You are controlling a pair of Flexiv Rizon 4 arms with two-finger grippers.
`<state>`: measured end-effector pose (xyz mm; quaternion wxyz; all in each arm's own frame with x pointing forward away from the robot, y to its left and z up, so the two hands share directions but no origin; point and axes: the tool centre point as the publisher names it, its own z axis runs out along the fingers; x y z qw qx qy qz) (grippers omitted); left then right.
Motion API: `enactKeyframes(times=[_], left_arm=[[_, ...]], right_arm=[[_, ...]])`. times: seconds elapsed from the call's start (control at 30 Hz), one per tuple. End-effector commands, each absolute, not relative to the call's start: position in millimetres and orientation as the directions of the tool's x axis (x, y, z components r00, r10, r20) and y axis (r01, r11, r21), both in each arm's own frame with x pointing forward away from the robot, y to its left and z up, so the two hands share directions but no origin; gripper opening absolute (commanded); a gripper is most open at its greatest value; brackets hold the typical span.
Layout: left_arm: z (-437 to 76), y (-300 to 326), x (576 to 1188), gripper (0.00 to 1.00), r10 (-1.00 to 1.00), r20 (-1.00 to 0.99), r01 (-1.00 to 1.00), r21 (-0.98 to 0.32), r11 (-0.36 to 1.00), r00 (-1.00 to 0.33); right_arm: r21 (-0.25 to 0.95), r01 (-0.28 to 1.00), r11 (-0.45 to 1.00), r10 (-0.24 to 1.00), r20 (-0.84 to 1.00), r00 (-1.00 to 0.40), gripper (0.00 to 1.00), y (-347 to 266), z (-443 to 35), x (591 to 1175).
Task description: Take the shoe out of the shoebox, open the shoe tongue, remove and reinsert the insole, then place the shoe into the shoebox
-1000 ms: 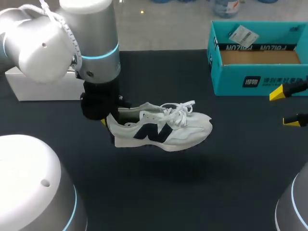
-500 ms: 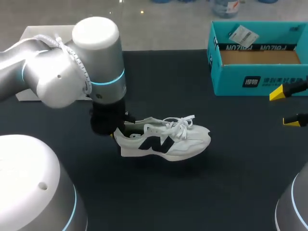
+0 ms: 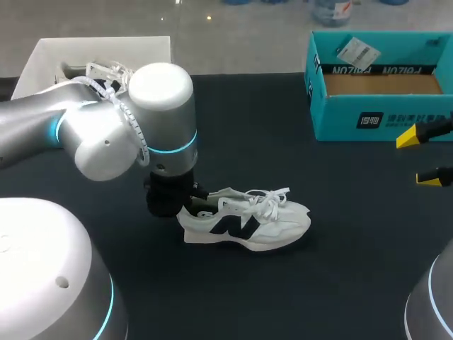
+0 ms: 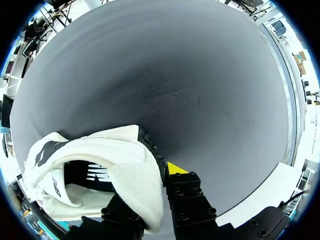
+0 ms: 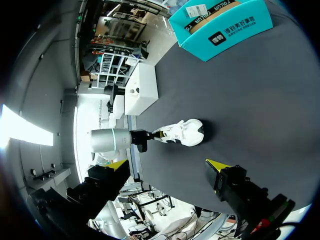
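Note:
A white sneaker [image 3: 249, 225] with a dark side logo lies upright on the dark table, toe pointing right and laces loose. My left gripper [image 3: 181, 210] is shut on its heel from above. In the left wrist view the heel collar [image 4: 141, 186] sits pinched between the fingers [image 4: 176, 169] of the left gripper [image 4: 147, 192]. The teal shoebox [image 3: 382, 106] stands open at the far right; nothing shows inside it but its brown floor. My right gripper [image 3: 423, 157] hangs open in front of the box, far from the shoe [image 5: 182, 132], with nothing between its fingers [image 5: 167, 165].
A white box stands at the far left behind my left arm [image 3: 120, 134]. Bare dark tabletop [image 3: 333, 283] spreads between the shoe and the near edge, and between the shoe and the shoebox [image 5: 225, 25].
My left arm has carried the shoe down and a little toward the near side, from hanging above the table to low against it. The right gripper has not moved.

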<state>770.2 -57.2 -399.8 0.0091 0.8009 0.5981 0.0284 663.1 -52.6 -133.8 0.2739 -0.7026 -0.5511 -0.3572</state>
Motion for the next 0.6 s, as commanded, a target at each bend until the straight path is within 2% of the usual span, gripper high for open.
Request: enactKeyframes(times=[0.03,0.27,0.43,0.6], left_arm=[[-398.7,-61.4,766.8,1.00,0.961,0.023,0.960,0.044,-0.275,0.274],[-359.8,-60.6,757.6,1.00,0.972,-0.018,0.972,0.018,-0.232,0.233],[-332.0,-58.4,753.9,1.00,0.981,-0.103,0.983,-0.072,-0.170,0.162],[-307.6,-53.3,758.0,1.00,0.975,-0.214,0.983,-0.183,0.024,-0.064]], right_arm=[[0.010,0.969,-0.246,0.580,0.803,0.139,1.00,-52.1,-134.4,661.5],[0.010,0.969,-0.246,0.580,0.803,0.139,1.00,-52.1,-134.4,661.5],[0.010,0.969,-0.246,0.580,0.803,0.139,1.00,-52.1,-134.4,661.5],[0.010,0.969,-0.246,0.580,0.803,0.139,1.00,-52.1,-134.4,661.5]])
